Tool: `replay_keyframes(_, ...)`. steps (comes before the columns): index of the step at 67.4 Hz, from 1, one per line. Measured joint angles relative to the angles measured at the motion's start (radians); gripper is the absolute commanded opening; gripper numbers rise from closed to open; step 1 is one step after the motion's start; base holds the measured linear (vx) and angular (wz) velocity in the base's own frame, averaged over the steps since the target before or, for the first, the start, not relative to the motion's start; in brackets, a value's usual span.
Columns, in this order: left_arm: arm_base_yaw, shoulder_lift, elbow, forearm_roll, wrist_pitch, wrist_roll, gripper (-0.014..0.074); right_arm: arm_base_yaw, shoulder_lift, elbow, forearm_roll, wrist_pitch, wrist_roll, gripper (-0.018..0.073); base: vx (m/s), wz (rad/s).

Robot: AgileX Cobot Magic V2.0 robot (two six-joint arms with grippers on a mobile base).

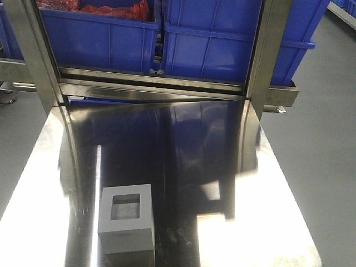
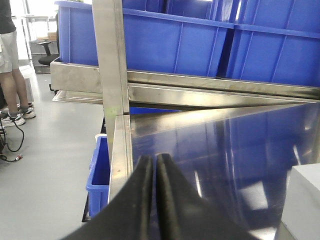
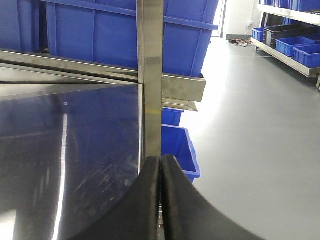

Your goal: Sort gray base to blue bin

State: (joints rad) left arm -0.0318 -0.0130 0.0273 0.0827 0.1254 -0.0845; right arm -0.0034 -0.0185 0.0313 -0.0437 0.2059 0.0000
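Left gripper (image 2: 153,165) and right gripper (image 3: 161,165) both have fingers pressed together, empty. The base (image 1: 126,219) sits lower left on the table (image 1: 222,167), window up. The left should spread wide, straddle its plain sides, then lift toward the bin (image 1: 222,44) at top.

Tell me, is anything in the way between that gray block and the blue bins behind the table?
Nothing lies on the steel table between them. But the blue bins sit higher, behind a steel rail, so the gray base would probably need lifting over it.
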Motion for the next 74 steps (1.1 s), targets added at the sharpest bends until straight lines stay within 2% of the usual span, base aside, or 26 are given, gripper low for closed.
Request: replay_keyframes(74, 0.0, 0.0, 0.0, 0.0, 0.0, 0.0, -0.0007, 0.0, 0.0, 0.0, 0.0, 0.0, 0.0, -0.0005, 0.0, 0.0)
